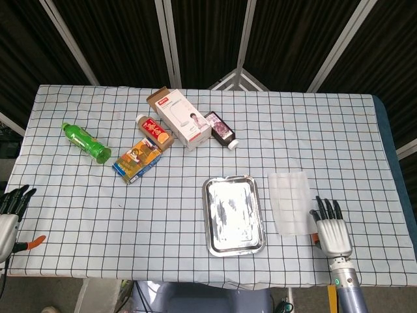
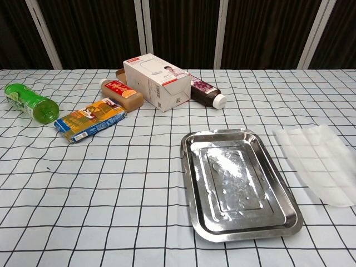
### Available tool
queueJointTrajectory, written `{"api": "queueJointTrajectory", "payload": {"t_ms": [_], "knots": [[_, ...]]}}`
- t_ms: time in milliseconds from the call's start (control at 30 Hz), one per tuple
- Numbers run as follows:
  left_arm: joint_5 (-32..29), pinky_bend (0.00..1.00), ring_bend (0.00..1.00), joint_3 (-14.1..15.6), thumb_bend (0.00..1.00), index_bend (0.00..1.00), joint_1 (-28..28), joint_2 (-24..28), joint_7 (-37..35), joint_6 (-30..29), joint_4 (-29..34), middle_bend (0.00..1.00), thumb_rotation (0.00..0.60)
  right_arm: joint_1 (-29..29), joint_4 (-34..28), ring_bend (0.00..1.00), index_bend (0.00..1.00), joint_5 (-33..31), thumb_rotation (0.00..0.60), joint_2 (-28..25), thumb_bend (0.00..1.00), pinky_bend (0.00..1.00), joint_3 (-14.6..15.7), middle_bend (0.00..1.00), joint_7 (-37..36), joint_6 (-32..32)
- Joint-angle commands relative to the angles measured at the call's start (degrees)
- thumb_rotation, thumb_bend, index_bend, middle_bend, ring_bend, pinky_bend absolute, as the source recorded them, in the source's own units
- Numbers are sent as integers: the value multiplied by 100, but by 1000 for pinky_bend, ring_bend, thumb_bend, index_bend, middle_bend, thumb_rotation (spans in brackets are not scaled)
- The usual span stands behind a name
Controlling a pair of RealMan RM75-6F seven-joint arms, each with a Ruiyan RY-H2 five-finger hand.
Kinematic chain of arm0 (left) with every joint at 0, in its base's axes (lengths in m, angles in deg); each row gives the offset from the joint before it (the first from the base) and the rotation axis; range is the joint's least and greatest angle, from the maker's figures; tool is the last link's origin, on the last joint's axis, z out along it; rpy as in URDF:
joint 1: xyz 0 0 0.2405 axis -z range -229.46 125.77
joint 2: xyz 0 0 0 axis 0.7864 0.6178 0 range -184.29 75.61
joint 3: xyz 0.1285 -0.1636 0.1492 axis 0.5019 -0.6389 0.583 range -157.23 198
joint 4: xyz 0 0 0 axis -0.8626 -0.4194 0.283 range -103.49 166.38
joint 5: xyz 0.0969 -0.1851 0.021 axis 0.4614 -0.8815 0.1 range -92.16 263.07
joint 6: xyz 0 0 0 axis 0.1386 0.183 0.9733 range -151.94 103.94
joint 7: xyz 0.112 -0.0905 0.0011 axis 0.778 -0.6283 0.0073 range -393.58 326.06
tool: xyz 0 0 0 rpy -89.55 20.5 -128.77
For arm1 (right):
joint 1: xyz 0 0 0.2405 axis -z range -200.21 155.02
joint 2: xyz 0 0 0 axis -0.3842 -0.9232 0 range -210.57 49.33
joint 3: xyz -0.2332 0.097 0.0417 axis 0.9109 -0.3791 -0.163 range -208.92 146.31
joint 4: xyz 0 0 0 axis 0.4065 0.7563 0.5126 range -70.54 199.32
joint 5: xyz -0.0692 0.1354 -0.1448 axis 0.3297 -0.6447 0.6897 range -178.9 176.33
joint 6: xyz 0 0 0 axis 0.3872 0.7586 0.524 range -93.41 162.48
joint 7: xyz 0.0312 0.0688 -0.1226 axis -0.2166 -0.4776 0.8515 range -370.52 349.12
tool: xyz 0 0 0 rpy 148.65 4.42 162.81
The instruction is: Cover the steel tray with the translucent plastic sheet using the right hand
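Note:
The steel tray (image 1: pixel 233 214) (image 2: pixel 240 181) lies empty near the table's front edge. Just right of it the translucent plastic sheet (image 1: pixel 290 202) (image 2: pixel 324 163) lies flat on the checked cloth, a small gap between them. My right hand (image 1: pixel 331 229) rests at the front right, fingers spread, just right of the sheet's near corner; I cannot tell whether it touches the sheet. At the far left edge sits my left hand (image 1: pixel 12 207), holding nothing. Neither hand shows in the chest view.
At the back left lie a green bottle (image 1: pixel 86 142), a snack packet (image 1: pixel 137 159), a brown bottle (image 1: pixel 155 131), a white carton (image 1: pixel 182 119) and a dark bottle (image 1: pixel 221 130).

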Motion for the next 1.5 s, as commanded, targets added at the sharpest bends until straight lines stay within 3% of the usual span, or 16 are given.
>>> {"api": "queueJointTrajectory", "payload": {"t_ms": [33, 233, 367, 733, 1033, 1233, 1500], "knots": [[-10, 0, 0, -4, 0, 0, 1, -1, 1, 3, 0, 0, 600, -14, 99, 0, 405, 117, 600, 67, 443, 0, 7, 70, -194, 88], [-25, 0, 0, -9, 0, 0, 7, -3, -2, 20, 2, 0, 600, -21, 94, 0, 588, 343, 600, 100, 465, 0, 1, 152, -503, 315], [-31, 0, 0, -10, 0, 0, 7, 2, -13, 23, 9, 0, 600, -25, 69, 0, 648, 526, 600, 84, 483, 0, 15, 185, -697, 485], [-36, 0, 0, -8, 0, 0, 10, 9, -26, 37, 20, 0, 600, -80, -473, 0, 656, 959, 600, -158, 494, 0, -39, 192, -1001, 912], [-48, 0, 0, -12, 0, 0, 21, 3, -9, 55, 22, 0, 600, -182, -1156, 0, 664, 1810, 600, -415, 495, 0, -123, 208, -1478, 1704], [-33, 0, 0, -7, 0, 0, 16, 1, 2, 40, 25, 0, 600, -205, -1509, 0, 667, 2422, 600, -523, 495, 0, 148, 213, -1373, 1847], [-34, 0, 0, -7, 0, 0, 17, 3, -15, 44, 22, 0, 600, -258, -1418, 0, 667, 2828, 600, -381, 496, 0, 568, 213, -938, 1418]]}}
